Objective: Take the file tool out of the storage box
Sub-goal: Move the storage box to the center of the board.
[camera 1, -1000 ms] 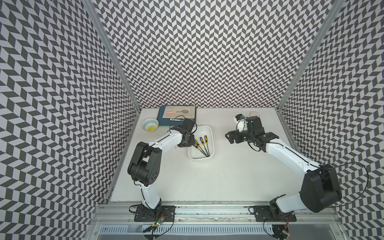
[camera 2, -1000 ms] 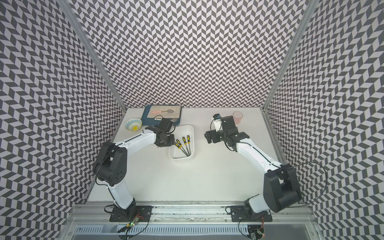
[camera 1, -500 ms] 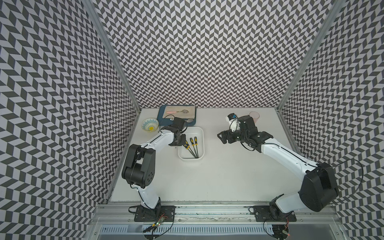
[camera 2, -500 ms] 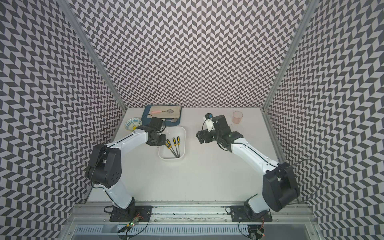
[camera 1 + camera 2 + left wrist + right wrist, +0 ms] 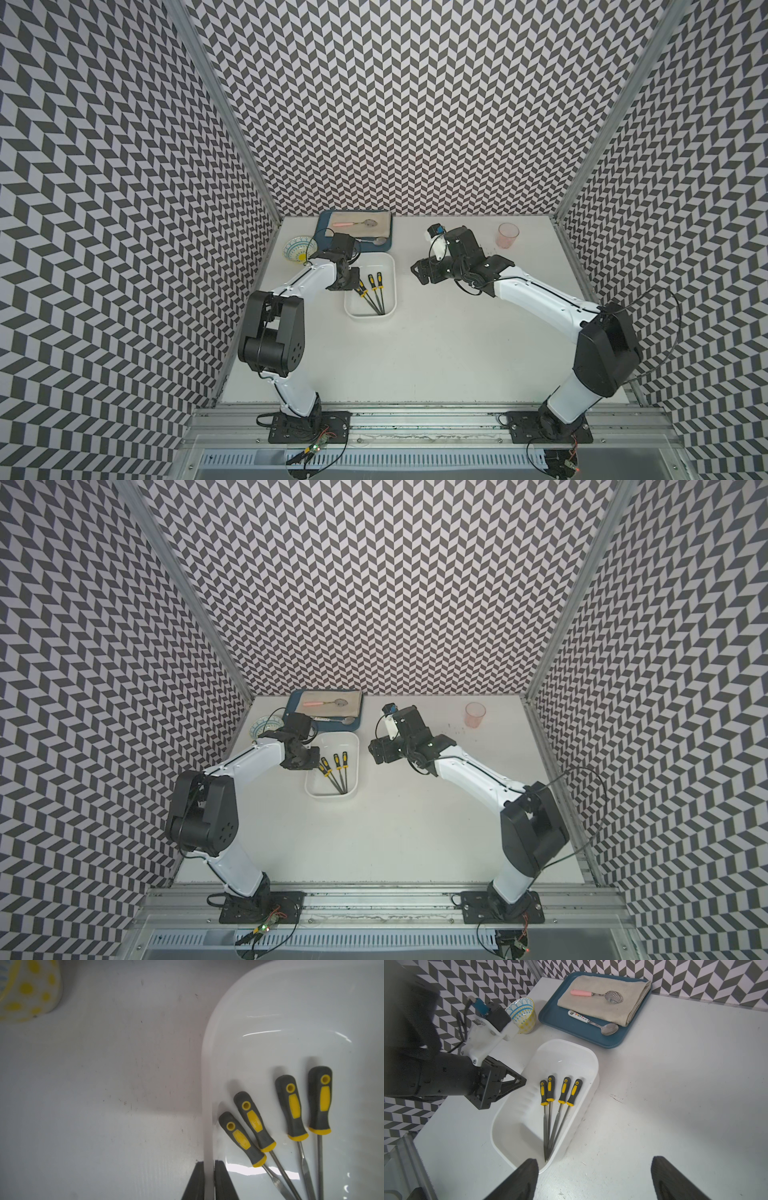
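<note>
Nearest my side of the table [image 5: 415,353] is the short near wall of the storage box [image 5: 369,317]. The box sits left of centre, with its length running away from me. Four files [image 5: 564,1089] lie flat inside it, their long axes along the box. Their metal tips bunch and cross at the near end, and their black-and-yellow handles fan out toward the back wall, the two on the left almost touching each other. The left gripper [image 5: 208,1162] is at the box's left long wall, just beside the leftmost handle. Its fingers stand narrow, one outside that wall and one inside, and I cannot tell whether they pinch it. On the other side the right gripper [image 5: 595,1159] hangs over bare table, apart from the box, spread wide with nothing in it. The box's right wall stands between it and the handles. Farther back I see a patterned bowl [image 5: 297,249] at the far left. Next to it is a blue tray [image 5: 556,1020] carrying a folded cloth [image 5: 604,993], with a pink-handled spoon [image 5: 593,994] on the cloth and a second spoon [image 5: 591,1022] beside it. A pink cup [image 5: 508,235] stands far right.
</note>
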`<state>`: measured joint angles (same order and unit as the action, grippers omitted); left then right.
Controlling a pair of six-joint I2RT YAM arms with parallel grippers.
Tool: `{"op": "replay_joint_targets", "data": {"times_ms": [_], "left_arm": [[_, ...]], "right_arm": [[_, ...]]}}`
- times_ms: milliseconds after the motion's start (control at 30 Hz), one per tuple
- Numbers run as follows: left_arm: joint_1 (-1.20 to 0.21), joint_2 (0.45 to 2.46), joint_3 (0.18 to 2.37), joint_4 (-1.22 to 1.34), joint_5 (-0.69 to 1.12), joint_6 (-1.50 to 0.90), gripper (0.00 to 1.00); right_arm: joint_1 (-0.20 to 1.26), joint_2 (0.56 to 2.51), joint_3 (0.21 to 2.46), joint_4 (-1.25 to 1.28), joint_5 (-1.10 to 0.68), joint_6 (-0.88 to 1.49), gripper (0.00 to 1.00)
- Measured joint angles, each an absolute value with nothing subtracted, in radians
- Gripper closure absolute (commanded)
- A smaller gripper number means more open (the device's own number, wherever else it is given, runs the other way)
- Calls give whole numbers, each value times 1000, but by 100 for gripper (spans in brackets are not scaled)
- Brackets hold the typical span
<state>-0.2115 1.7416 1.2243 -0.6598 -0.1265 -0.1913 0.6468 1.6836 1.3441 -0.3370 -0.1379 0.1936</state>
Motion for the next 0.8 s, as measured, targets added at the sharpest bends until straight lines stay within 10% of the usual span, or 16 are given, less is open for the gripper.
{"op": "replay_joint_targets", "data": {"times_ms": [367, 800], "left_arm": [[-212, 1717, 1223, -657, -129, -180, 36], [-164, 1434, 1156, -527, -83, -236, 29]], "right_arm": [[692, 1755, 1406, -340, -108, 200, 12], [705, 1772, 1433, -336, -98, 196, 14]]}}
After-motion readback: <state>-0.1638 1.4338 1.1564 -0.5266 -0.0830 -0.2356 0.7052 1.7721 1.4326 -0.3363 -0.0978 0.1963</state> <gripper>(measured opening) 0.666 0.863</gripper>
